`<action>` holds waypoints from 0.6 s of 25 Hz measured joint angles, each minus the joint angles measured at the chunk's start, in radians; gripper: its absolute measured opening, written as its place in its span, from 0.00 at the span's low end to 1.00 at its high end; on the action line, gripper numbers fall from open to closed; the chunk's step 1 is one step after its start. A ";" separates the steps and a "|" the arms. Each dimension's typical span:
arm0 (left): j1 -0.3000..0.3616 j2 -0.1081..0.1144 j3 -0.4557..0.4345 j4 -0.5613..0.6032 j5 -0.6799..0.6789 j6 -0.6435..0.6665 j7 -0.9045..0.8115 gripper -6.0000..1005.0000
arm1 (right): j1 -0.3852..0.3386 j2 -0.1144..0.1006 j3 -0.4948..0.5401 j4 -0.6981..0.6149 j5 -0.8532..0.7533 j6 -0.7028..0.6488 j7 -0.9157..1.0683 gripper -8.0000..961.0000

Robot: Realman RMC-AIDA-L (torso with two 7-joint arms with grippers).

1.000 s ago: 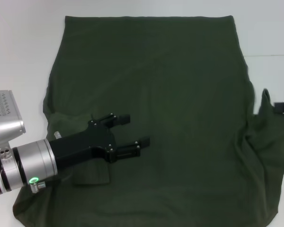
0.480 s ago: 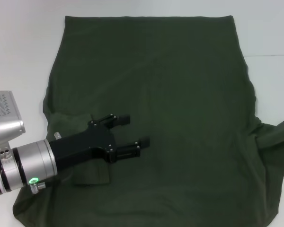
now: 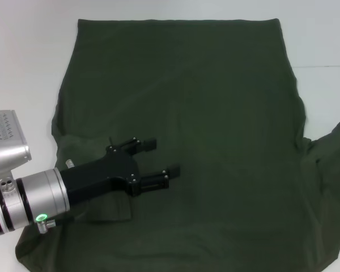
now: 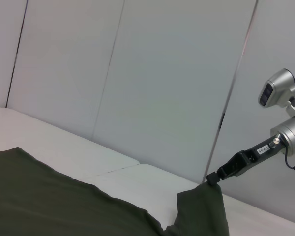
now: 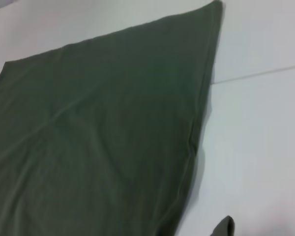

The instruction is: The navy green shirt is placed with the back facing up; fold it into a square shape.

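White worktop [image 3: 28, 62], matte and plain, with pale wall panels rising behind it in the left wrist view.

Left arm: silver-cased, ending in a black two-fingered left claw [image 3: 160, 158]. It sits low over the near-left part of the cloth, fingers spread apart with only fabric beneath them and nothing gripped. Just under the wrist a small flap of cloth lies doubled over, apparently the left sleeve turned inward.

Navy green shirt [image 3: 204, 107]: large, dark olive, soft matte fabric, no print. It lies spread across the middle of the worktop, its straight far edge square to the robot and its body mostly flat with faint creases.

Right side: the shirt's right sleeve region is lifted into a peak at the edge of the head view. In the left wrist view the black right claw [image 4: 212, 180] appears to be pinching that raised tip, clear of the surface.

Progress, as judged: early. One sleeve seems tucked, the other is in hand but not laid over. Body folds into a square remain.
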 joint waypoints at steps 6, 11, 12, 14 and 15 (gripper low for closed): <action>-0.001 0.000 0.000 -0.004 -0.002 -0.001 0.000 0.90 | -0.001 0.001 -0.001 -0.004 -0.002 0.022 -0.009 0.07; -0.003 0.001 0.000 -0.008 -0.002 -0.003 0.000 0.90 | -0.014 0.004 0.004 -0.019 -0.002 0.027 -0.028 0.08; -0.003 0.001 0.000 -0.008 -0.002 -0.003 0.000 0.90 | -0.015 0.004 0.006 -0.019 -0.002 0.025 -0.030 0.08; -0.003 0.002 0.000 -0.008 -0.003 -0.002 0.000 0.90 | -0.016 0.004 0.006 -0.019 -0.001 0.020 -0.030 0.08; -0.003 0.002 0.000 -0.008 -0.003 -0.002 0.000 0.90 | -0.016 0.004 0.007 -0.019 -0.001 0.019 -0.030 0.08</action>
